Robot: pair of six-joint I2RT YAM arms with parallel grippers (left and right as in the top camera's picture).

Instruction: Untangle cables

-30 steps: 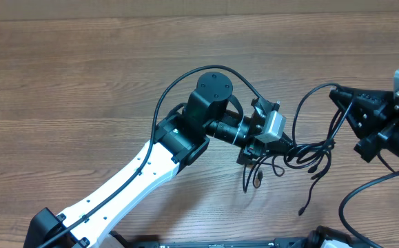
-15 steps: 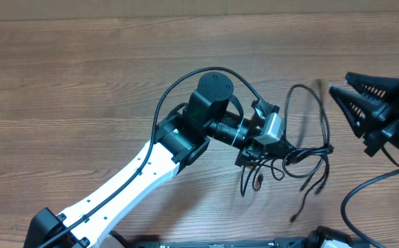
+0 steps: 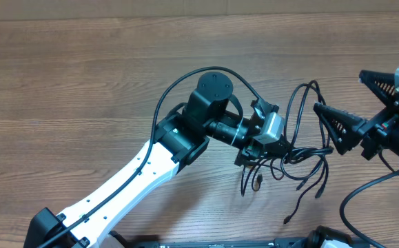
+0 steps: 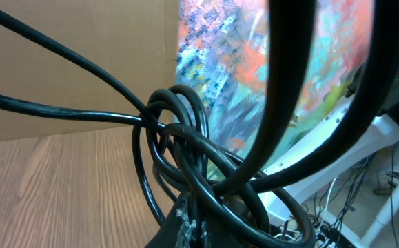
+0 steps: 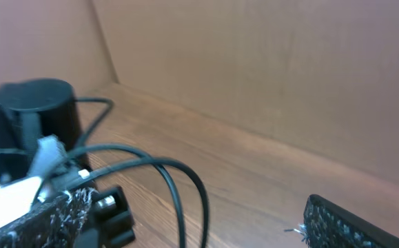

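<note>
Right of centre, tangled black cables (image 3: 306,153)

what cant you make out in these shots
- Whether the left gripper holds the cables: overhead, its camera box covers it; left wrist view, the bottom edge crops it.
- The plug ends: overhead, too small to identify.
- Which strand belongs to which cable: the tangle overlaps in both views.

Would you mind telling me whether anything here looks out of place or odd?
Nothing is damaged or spilled. The only mess is the thin black cables: knotted loops bunch at the left gripper, with plug ends straggling over the wooden table just below that gripper.
</note>
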